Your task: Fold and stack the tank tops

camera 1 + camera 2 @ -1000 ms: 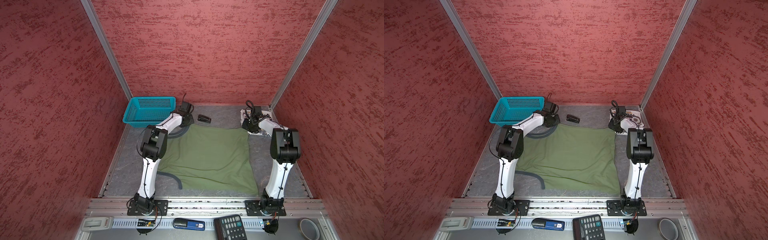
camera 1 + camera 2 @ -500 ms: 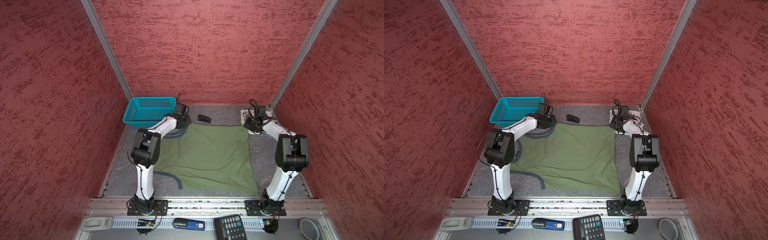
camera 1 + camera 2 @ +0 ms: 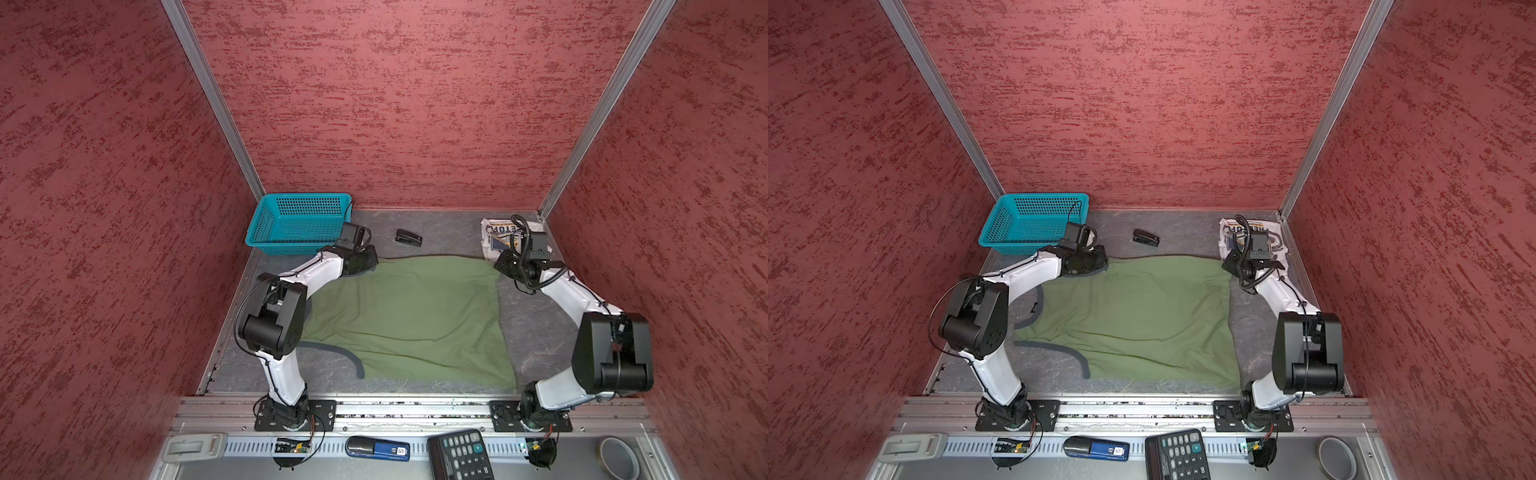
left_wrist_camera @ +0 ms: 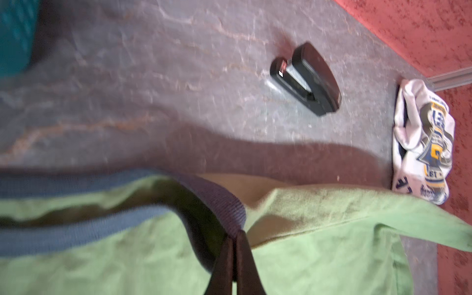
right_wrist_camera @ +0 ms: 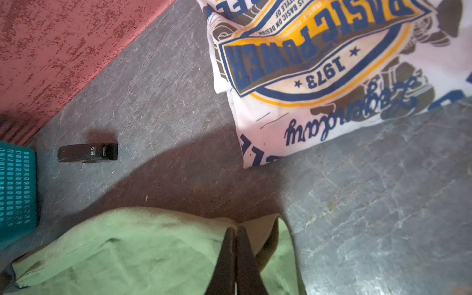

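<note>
Showing, nearest, a calculator [image 3: 459, 455] on the front rail [image 3: 415, 409]. Beyond it, showing the olive green tank top [image 3: 407, 316] lying spread almost flat on the grey tabletop [image 3: 536, 332]. Reaching both arms to its far edge. Pinching the trimmed far left corner in the left pincer [image 4: 235, 236], clenched tight. Now also pinching the far right corner in the right pincer [image 5: 236, 231], having just snapped shut on the cloth. Already lifting that edge and starting to fold it toward the near side. Farther back, showing a teal basket [image 3: 291, 246] at far left holding nothing visible, a black stapler [image 3: 408, 238] lying near it, and the white tank top [image 5: 319, 63] lying folded flat in the far right corner.
</note>
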Action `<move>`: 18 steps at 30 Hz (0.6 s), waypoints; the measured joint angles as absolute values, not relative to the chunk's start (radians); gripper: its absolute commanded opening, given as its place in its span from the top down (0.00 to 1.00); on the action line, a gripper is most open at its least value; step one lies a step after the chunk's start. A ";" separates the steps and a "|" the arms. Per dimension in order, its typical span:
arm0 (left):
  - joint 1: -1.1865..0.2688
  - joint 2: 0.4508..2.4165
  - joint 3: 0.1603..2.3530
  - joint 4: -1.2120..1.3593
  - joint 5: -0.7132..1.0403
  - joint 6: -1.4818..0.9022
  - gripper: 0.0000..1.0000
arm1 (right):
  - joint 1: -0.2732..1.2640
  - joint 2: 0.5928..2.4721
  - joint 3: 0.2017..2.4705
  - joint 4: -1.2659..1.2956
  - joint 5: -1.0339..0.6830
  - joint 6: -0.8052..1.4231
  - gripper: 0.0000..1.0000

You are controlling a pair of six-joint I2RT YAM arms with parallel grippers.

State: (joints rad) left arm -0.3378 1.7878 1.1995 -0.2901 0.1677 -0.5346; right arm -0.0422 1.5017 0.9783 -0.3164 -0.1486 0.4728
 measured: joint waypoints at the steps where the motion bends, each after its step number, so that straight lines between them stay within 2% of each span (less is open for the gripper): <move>1: -0.341 1.768 1.177 -0.285 0.173 -0.538 0.95 | -0.042 1.480 0.957 -0.311 -0.152 0.475 0.98; 11: -0.377 1.541 0.911 -0.223 0.204 -0.599 0.92 | -0.043 1.305 0.730 -0.292 -0.154 0.497 0.98; 18: -0.422 1.460 0.764 -0.206 0.200 -0.669 0.85 | -0.044 1.256 0.620 -0.282 -0.154 0.528 0.98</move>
State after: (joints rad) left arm -0.4221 1.4597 0.7639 -0.2062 0.2001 -0.6685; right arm -0.0441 1.2564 0.6205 -0.2825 -0.1535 0.5282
